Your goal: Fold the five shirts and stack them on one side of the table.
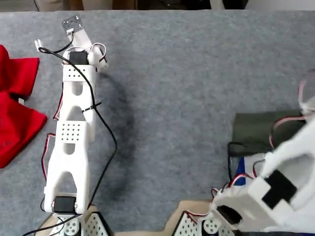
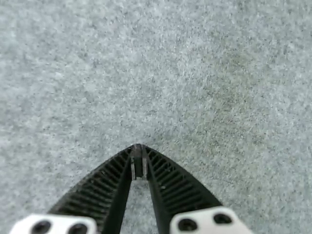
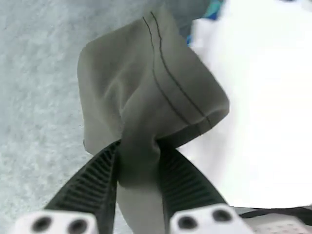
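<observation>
The grey felt-covered table (image 1: 187, 88) lies bare and broad between the two arms; its far edge runs just beyond the left gripper (image 2: 138, 163), whose arm stretches out toward that edge; a crumpled red cloth shirt (image 1: 17, 113) lies at the table's left edge, off to the side of those fingers and apart from them. The left gripper's black ribbed fingers (image 2: 109, 180) are pressed together, tips meeting, with nothing between them and only grey felt ahead of them. The right gripper (image 3: 139, 165) is at the table's right side; its ribbed fingers (image 3: 95, 180) pinch a gathered fold of an olive-grey cotton shirt (image 3: 146, 83), which bunches up ahead of the fingertips; a white garment (image 3: 258, 97) lies beyond and beside that fold, and a sliver of blue fabric (image 3: 214, 7) shows farther past the fingers.
</observation>
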Action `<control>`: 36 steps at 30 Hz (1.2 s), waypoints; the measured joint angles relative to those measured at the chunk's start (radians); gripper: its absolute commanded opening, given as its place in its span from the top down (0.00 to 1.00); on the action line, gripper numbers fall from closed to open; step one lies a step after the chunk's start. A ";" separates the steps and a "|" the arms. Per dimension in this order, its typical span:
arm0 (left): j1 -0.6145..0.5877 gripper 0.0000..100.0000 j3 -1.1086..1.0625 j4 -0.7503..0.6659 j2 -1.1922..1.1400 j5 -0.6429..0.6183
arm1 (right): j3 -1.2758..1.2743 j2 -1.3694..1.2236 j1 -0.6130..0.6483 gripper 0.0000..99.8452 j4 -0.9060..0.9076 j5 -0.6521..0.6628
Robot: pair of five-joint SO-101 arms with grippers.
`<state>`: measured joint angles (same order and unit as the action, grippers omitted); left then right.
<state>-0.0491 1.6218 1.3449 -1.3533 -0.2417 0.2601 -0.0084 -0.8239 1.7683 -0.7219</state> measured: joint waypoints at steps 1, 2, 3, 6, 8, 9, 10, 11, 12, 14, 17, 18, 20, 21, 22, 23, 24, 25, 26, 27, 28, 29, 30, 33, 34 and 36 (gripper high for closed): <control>0.000 0.98 0.000 0.000 0.000 0.000 | -0.018 0.020 -0.015 0.99 0.000 0.023; 0.000 0.98 0.000 0.000 0.000 0.000 | -0.037 0.040 -0.032 0.99 0.000 0.043; 0.000 0.98 0.000 0.000 0.000 0.000 | -0.058 0.060 -0.048 0.99 0.000 0.060; 0.000 0.98 0.000 0.000 0.000 0.000 | -0.117 0.110 -0.097 0.99 0.000 0.104; 0.000 0.98 0.000 0.000 0.000 0.000 | -0.153 0.140 -0.132 0.99 0.000 0.133; 0.000 0.98 0.000 0.000 0.000 0.000 | -0.169 0.152 -0.150 0.99 0.000 0.150; 0.000 0.98 0.000 0.000 0.000 0.000 | -0.181 0.164 -0.169 0.99 0.000 0.163; 0.000 0.98 0.000 0.000 0.000 0.000 | -0.192 0.175 -0.190 0.99 0.000 0.178; 0.000 0.98 0.000 0.000 0.000 0.000 | -0.201 0.186 -0.212 0.99 0.000 0.192; 0.000 0.98 0.000 0.000 0.000 0.000 | -0.206 0.196 -0.253 0.99 0.000 0.216; 0.000 0.98 0.000 0.000 0.000 0.000 | -0.206 0.198 -0.313 0.99 0.000 0.250; 0.000 0.98 0.000 0.000 0.000 0.000 | -0.206 0.198 -0.333 0.99 0.000 0.264; 0.000 0.98 0.000 0.000 0.000 0.000 | -0.206 0.198 -0.371 0.99 0.000 0.287; 0.000 0.98 0.000 0.000 0.000 0.000 | -0.206 0.198 -0.391 0.99 0.000 0.299; 0.000 0.98 0.000 0.000 0.000 0.000 | -0.206 0.198 -0.410 0.99 0.000 0.310; 0.000 0.98 0.000 0.000 0.000 0.000 | -0.206 0.198 -0.428 0.99 0.000 0.321; 0.000 0.98 0.000 0.000 0.000 0.000 | -0.206 0.198 -0.443 0.99 0.000 0.331; 0.000 0.98 0.000 0.000 0.000 0.000 | -0.206 0.198 -0.459 0.99 0.000 0.339; 0.000 0.98 0.000 0.000 0.000 0.000 | -0.206 0.198 -0.471 0.99 0.000 0.347; 0.000 0.98 0.000 0.000 0.000 0.000 | -0.206 0.198 -0.482 0.99 0.000 0.356; 0.000 0.98 0.000 0.000 0.000 0.000 | -0.206 0.198 -0.491 0.99 0.000 0.361; 0.000 0.98 0.000 0.000 0.000 0.000 | -0.206 0.198 -0.499 0.99 0.000 0.364; 0.000 0.98 0.000 0.000 0.000 0.000 | -0.206 0.198 -0.503 0.99 0.000 0.368; 0.000 0.98 0.000 0.000 0.000 0.000 | -0.206 0.198 -0.509 0.99 0.000 0.373; 0.000 0.98 0.000 0.000 0.000 0.000 | -0.206 0.198 -0.509 0.99 0.000 0.374; 0.000 0.98 0.000 0.000 0.000 0.000 | -0.206 0.198 -0.509 0.99 0.000 0.396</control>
<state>-0.0491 1.6218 1.3449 -1.3533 -0.2417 0.0545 0.1895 -1.3334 1.7683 -0.3261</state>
